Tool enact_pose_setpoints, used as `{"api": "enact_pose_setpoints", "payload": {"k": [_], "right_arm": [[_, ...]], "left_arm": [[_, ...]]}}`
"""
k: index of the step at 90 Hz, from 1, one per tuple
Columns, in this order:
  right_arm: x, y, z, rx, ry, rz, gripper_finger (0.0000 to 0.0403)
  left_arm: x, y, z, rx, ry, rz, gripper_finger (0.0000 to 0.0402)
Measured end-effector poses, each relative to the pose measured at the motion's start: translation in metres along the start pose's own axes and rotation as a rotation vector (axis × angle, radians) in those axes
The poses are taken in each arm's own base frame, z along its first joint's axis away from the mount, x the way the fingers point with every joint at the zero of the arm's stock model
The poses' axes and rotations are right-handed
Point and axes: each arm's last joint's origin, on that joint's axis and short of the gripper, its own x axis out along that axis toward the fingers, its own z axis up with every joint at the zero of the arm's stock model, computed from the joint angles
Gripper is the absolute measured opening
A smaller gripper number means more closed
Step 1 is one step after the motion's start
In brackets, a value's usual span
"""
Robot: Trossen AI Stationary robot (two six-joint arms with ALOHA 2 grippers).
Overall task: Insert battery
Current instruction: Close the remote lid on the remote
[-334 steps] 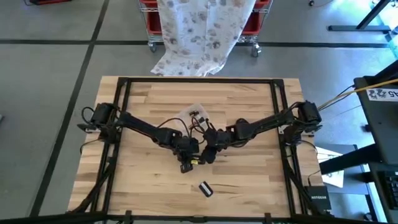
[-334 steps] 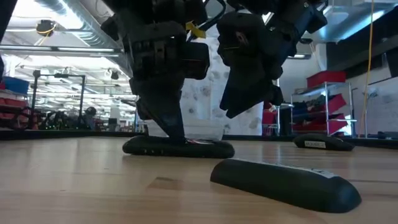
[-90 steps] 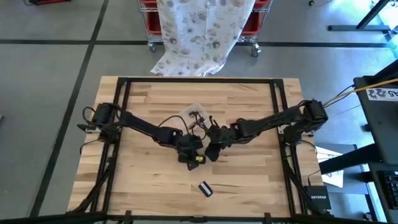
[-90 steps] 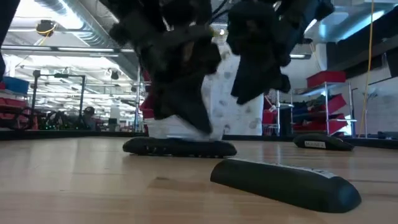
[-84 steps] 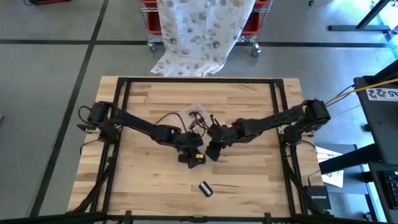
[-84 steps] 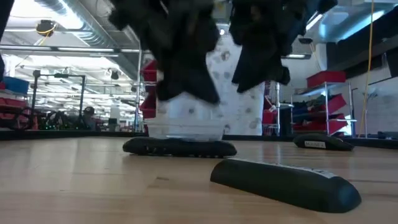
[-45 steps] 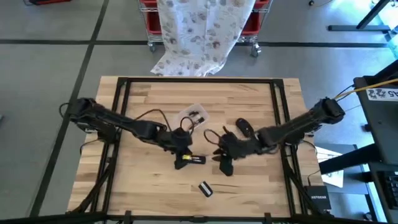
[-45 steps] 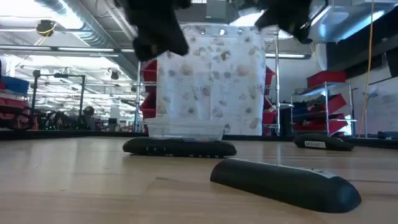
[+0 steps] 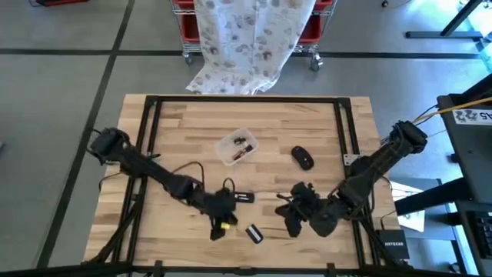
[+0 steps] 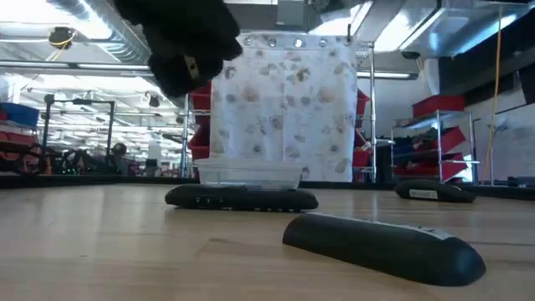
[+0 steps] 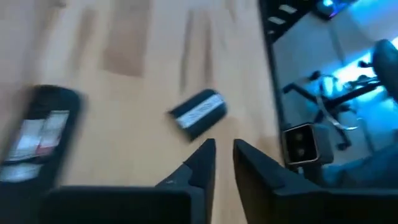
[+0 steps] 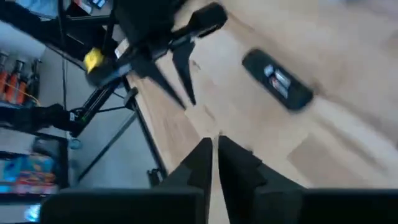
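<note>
The left gripper (image 9: pixel 221 223) hangs over the front of the wooden counter (image 9: pixel 177 123), empty, its fingers (image 11: pixel 200 163) a narrow gap apart. Just beside it lies the battery cover (image 9: pixel 254 233), a small dark slab with a pale label. The right gripper (image 9: pixel 290 219) hovers near the front edge too, fingers (image 12: pixel 200 163) almost together on nothing.

The remote (image 9: pixel 238 198), a slim black bar with its compartment face up, lies flat just behind the left gripper. No loose battery can be made out; whether one sits in the bay is too small to tell. A clear plastic tray (image 9: pixel 237 146) of small parts stands farther back, and a black mouse (image 9: pixel 302 158) lies to its right.

The step in hand looks like picking up the cover. It is thin, smooth and low, so the fingers would need to open wider, straddle its short sides and come down square, or it may skid on the slick planks.
</note>
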Motion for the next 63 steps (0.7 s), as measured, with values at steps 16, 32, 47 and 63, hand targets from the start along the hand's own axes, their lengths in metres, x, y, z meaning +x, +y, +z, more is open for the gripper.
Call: {"api": "enact_pose_setpoints", "payload": {"k": [16,32,47,63], "right_arm": [[0.013,0.004,-0.010,0.124,0.110,0.030,0.0021],[0.045,0.002,-0.045,0.123,0.233,0.014,0.0021],[0.085,-0.009,-0.083,0.184,0.370,-0.025,0.0021],[0.120,-0.020,-0.107,0.251,0.388,-0.009,0.0021]], "left_arm": [[0.041,0.004,-0.028,-0.076,0.056,-0.020,0.0100],[0.062,0.015,-0.047,-0.196,0.132,-0.001,0.0113],[0.066,0.016,-0.048,-0.178,0.090,0.020,0.0113],[0.067,0.018,-0.047,-0.087,0.047,0.069,0.0113]]}}
